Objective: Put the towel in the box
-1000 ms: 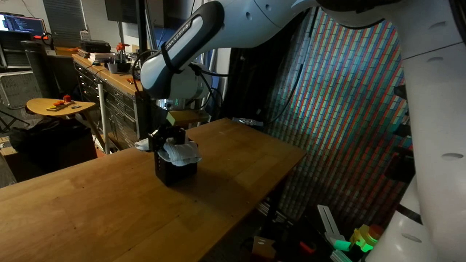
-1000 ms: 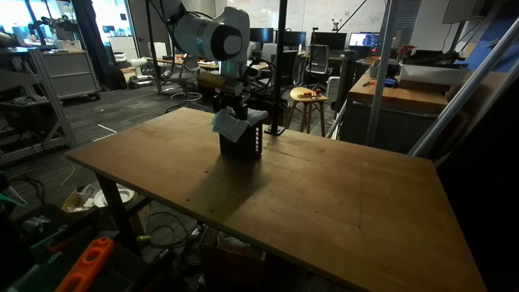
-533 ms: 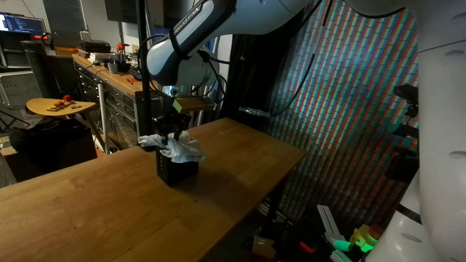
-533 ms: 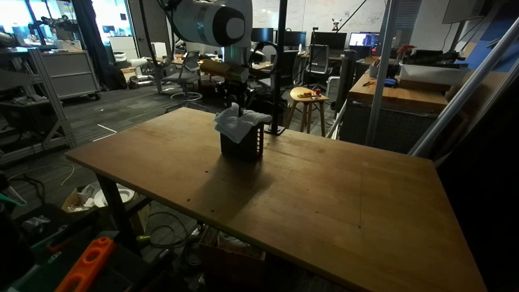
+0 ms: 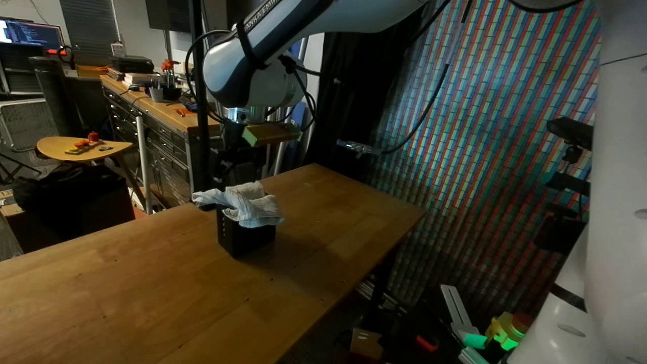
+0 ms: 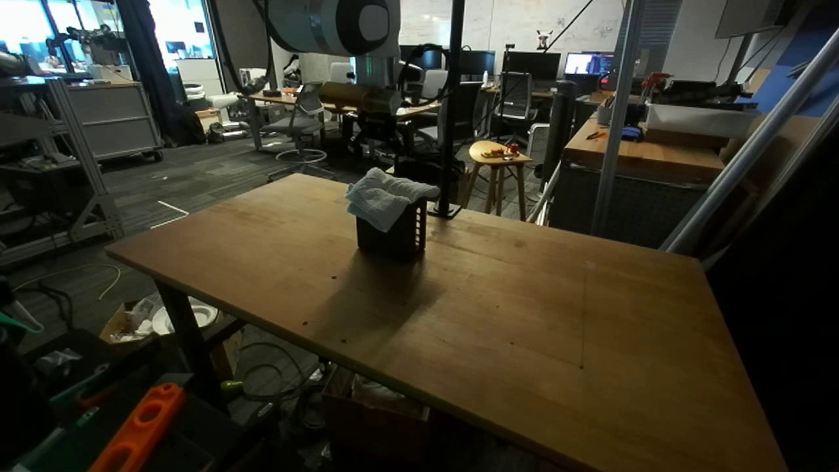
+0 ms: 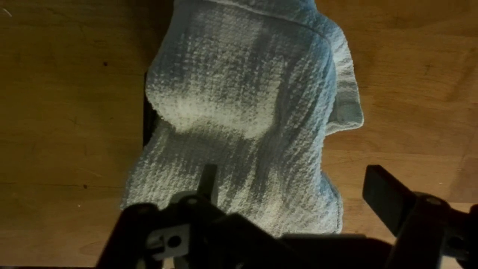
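A towel (image 7: 239,82) is hiding most of the box (image 7: 148,122) and running off the wrist view's upper edge.

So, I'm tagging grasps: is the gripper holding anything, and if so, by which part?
Nothing is held: the Robotiq gripper stands open above the towel, which in both exterior views lies draped over the slotted black box.

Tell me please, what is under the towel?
Under the towel stands the black box, its lower sides showing, on the wooden table. The towel covers most of the box's top, so the inside cannot be seen.
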You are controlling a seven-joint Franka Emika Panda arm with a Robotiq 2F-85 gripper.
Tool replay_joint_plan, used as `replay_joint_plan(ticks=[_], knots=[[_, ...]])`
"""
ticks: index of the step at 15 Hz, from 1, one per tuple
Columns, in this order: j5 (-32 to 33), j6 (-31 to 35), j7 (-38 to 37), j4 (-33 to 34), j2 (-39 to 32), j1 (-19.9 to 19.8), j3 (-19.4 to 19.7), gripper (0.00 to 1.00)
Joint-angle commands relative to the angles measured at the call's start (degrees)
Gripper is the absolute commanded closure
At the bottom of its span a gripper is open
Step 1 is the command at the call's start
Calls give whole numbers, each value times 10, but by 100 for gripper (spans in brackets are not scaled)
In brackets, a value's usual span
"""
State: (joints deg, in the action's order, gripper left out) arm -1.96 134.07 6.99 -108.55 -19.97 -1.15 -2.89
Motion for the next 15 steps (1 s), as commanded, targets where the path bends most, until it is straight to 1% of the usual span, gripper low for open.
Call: replay_joint_plan(ticks=[1, 3, 4, 6, 7, 9, 10, 11, 12, 14, 15], knots=[[31, -17, 8, -14, 25, 7, 8, 25], [48, -22, 6, -12, 27, 8, 11, 40], [53, -22, 6, -11, 27, 7, 12, 50], [62, -22, 4, -7, 26, 8, 13, 64], [69, -23, 1, -3, 24, 9, 15, 73], [79, -25, -5, 6, 19, 12, 16, 86], [84, -27, -7, 13, 16, 14, 16, 94], [90, -29, -8, 18, 12, 16, 16, 96], [97, -29, -7, 22, 8, 17, 16, 99], [104, -30, -2, 28, 1, 19, 15, 100], [104, -30, -1, 29, -2, 19, 15, 97]])
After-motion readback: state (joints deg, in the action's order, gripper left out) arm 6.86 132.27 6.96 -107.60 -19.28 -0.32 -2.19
